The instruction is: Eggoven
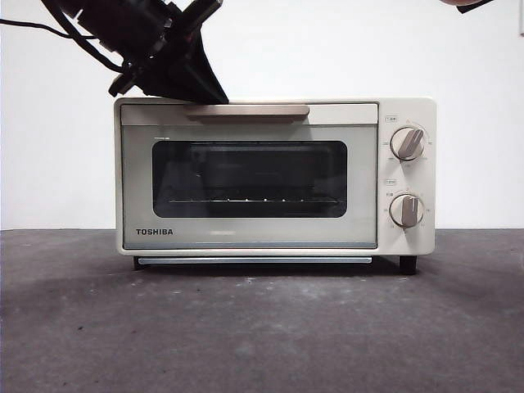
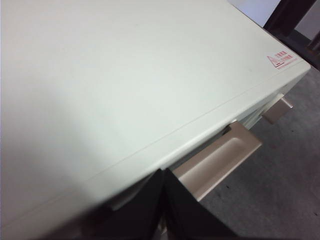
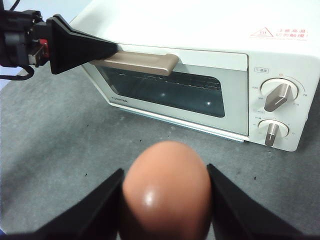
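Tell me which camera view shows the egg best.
The right wrist view: the egg fills the foreground, clamped by the right gripper and facing the closed oven. The front view shows only a sliver of the egg at the top edge, near the right corner, and the left wrist view shows no egg, only the oven and the left gripper at its handle.

Toaster oven (image 1: 274, 176) centred on the bench (image 1: 262, 327), door shut, handle (image 1: 246, 111) along the door's top edge, two knobs stacked at the right of the door: upper knob (image 1: 407, 143) above lower knob (image 1: 406, 210). Rack (image 1: 254, 199) inside, behind the window. Left end effector (image 3: 112, 49) at the handle's left end, touching it, reaching in from the upper left in the front view. Right end effector (image 3: 165, 200) well in front of the oven, above the bench, egg (image 3: 166, 187) between its jaws.
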Robot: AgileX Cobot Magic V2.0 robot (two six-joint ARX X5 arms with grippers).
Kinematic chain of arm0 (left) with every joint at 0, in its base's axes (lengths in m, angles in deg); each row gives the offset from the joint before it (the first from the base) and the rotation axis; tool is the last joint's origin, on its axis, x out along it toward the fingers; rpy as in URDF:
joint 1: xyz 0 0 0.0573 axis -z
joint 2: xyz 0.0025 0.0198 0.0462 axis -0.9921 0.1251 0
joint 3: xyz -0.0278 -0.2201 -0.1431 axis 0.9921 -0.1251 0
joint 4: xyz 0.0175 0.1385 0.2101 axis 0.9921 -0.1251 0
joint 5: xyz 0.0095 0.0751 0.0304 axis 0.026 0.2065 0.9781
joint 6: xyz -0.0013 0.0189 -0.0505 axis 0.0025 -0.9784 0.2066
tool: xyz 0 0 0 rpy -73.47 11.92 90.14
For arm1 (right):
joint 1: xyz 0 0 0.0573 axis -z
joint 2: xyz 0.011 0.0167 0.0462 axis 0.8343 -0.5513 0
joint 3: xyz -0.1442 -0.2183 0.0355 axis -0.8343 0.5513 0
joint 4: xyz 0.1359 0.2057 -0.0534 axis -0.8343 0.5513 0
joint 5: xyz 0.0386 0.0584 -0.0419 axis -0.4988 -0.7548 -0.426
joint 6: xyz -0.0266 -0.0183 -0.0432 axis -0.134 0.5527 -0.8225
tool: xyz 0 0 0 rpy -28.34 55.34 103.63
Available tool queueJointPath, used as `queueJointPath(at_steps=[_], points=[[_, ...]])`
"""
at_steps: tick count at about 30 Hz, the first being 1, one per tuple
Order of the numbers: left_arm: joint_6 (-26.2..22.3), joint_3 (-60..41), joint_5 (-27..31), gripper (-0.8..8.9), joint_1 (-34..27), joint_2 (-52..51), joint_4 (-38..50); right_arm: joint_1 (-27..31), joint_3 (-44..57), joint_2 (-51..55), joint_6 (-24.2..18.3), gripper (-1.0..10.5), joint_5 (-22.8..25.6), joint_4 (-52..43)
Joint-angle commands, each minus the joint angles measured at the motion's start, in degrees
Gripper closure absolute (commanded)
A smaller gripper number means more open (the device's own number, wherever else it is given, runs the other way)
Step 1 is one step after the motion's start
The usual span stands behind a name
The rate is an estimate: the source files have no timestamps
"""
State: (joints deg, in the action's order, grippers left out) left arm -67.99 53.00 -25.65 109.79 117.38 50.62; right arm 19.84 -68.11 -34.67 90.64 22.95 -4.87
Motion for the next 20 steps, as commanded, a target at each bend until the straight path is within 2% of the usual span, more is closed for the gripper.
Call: queueJointPath(at_steps=[1, 8, 20], points=[[-0.68, 0.7, 1.01, 8.06, 0.96, 2.62, -1.92, -0.42, -0.87, -0.13, -0.79, 9.4, 0.2, -0.26], [-3.45, 0.7, 0.98, 8.06, 5.86, 2.71, -8.9, -0.42, -0.87, -0.17, -1.64, 9.4, 0.2, -0.44], [-3.17, 0.7, 0.96, 8.06, 14.93, 2.71, -21.0, -0.42, -0.87, -0.17, -1.75, 9.4, 0.2, -0.46]])
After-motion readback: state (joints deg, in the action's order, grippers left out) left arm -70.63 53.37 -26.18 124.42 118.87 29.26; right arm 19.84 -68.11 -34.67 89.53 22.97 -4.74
